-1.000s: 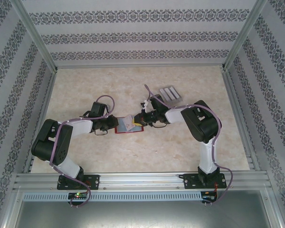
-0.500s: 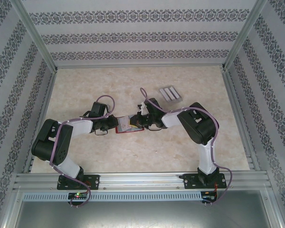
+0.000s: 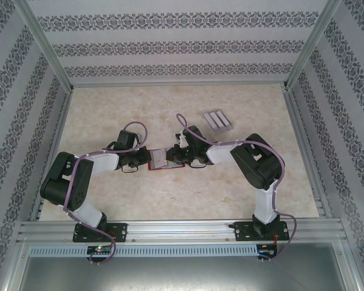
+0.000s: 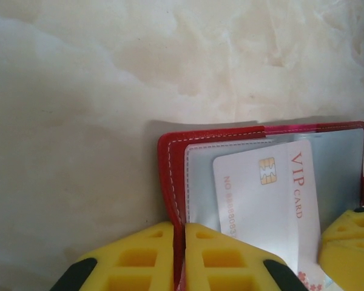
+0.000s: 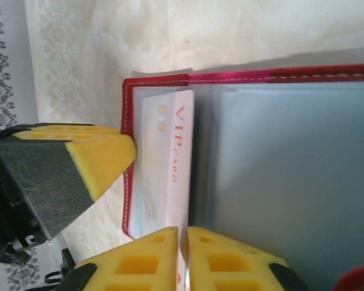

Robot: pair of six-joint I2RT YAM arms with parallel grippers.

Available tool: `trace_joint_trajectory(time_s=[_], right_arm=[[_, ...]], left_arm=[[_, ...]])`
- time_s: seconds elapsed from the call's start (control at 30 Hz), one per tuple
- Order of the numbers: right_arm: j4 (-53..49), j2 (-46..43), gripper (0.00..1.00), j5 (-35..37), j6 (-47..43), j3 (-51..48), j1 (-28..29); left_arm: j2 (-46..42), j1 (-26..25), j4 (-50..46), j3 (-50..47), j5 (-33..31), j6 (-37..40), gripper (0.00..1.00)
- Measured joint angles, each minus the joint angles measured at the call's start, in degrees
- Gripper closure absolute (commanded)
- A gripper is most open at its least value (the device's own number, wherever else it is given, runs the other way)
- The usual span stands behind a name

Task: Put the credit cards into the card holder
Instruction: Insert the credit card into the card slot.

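While left fingers clamp the red edge of the open card holder, I see right fingers pinching one credit card over it.

left arm, right arm flank card holder, far table open

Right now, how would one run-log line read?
left gripper: jaws shut on card holder cover | right gripper: jaws shut on VIP card | three cards: on table

Left arm, right arm: black joints, white links, lilac cables. Fingers yellow, grid-recessed, dark grey backing.
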Motion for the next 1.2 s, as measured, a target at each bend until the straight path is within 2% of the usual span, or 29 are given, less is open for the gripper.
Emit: trace_joint_trajectory(time_s=[0.23, 0.5, 0.83, 1.07, 1.2], right_arm=[[-0.5, 0.0, 1.0, 1.1, -0.1, 0.0, 1.2], [0.5, -0.2, 1.0, 6.8, 3.0, -0.9, 2.5], [0.3, 0.6, 1.0, 8.4, 4.4, 0.6, 5.2], [-1.2, 0.0, 0.89, 8.9, 2.9, 0.7, 5.2], [-5.5, -3.3, 0.7, 9.9, -0.2, 0.6, 5.2]], left_arm=[[0.0, 0.0, 0.3, -0.2, 0.0, 0.0, 0.91], [-0.4, 0.0, 0.3, -0.6, 0.0, 0.0, 0.91], [-0.7, 0.0, 0.3, -1.1, -0.6, -0.1, 0.87], [-0.7, 0.0, 0.3, -1.1, -0.7, -0.2, 0.86], [-0.8, 0.0, 0.3, -1.1, -0.7, -0.2, 0.86]])
